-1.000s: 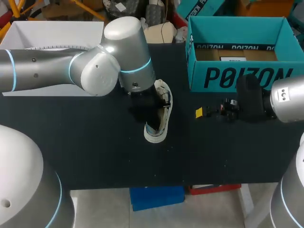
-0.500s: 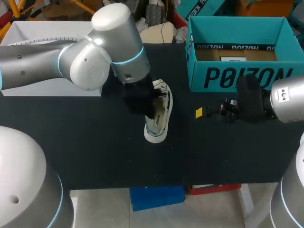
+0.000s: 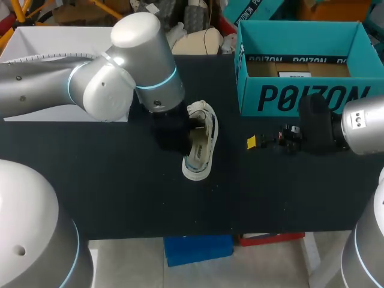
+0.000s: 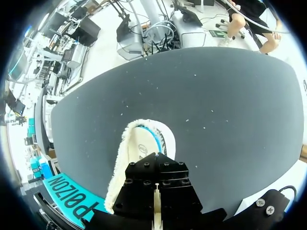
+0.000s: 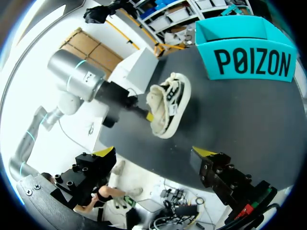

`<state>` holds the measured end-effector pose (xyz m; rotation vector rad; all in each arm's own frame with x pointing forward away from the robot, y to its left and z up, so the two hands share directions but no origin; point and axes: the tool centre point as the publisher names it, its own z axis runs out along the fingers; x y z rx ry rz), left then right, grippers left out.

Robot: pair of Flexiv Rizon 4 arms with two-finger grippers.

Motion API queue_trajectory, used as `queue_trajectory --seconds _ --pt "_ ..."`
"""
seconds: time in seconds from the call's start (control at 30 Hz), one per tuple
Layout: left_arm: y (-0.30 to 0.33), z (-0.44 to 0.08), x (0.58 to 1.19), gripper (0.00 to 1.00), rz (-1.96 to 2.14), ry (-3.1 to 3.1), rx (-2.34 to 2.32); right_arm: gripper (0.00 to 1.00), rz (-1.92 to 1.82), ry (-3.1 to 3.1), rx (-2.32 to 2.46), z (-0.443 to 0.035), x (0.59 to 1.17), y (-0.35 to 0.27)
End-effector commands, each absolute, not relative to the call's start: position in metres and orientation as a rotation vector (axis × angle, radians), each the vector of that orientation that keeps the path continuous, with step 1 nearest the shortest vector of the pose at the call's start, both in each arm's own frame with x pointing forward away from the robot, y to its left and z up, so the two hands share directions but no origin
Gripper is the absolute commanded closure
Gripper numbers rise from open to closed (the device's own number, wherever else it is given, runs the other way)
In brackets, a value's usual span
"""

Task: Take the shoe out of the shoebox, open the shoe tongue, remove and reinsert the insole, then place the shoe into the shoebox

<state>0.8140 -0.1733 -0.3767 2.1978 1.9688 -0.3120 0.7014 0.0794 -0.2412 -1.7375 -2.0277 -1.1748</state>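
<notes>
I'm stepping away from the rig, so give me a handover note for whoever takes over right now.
Left gripper: down at the fleecy cream opening of the black and cream shoe with a white sole; grip can't be judged.
Right gripper: open, empty, over the black table in front of the teal cardboard shoebox.
Done: shoe is out, on the table beside the box.
Left: the insole appears to sit in the shoe; insole out and in may remain, then shoe into the box.

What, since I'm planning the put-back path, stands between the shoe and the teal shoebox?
Nothing visible: bare table lies between the shoe and the shoebox. The right claw sits open beside that path.
</notes>
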Motion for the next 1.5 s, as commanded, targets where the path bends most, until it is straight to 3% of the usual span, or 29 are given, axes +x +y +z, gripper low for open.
queue_trajectory --seconds 0.03,0.83,1.5 --pt "-0.176 -0.384 0.815 1.00 -0.317 1.973 2.202 0.00 -1.171 -2.028 -1.740 -0.241 0.702 0.080" --pt "-0.185 -0.415 0.805 1.00 -0.342 1.993 2.309 0.00 -1.171 -2.028 -1.740 -0.241 0.702 0.080" --pt "-0.181 -0.382 0.824 1.00 -0.262 1.959 2.263 0.00 -1.171 -2.028 -1.740 -0.241 0.702 0.080"
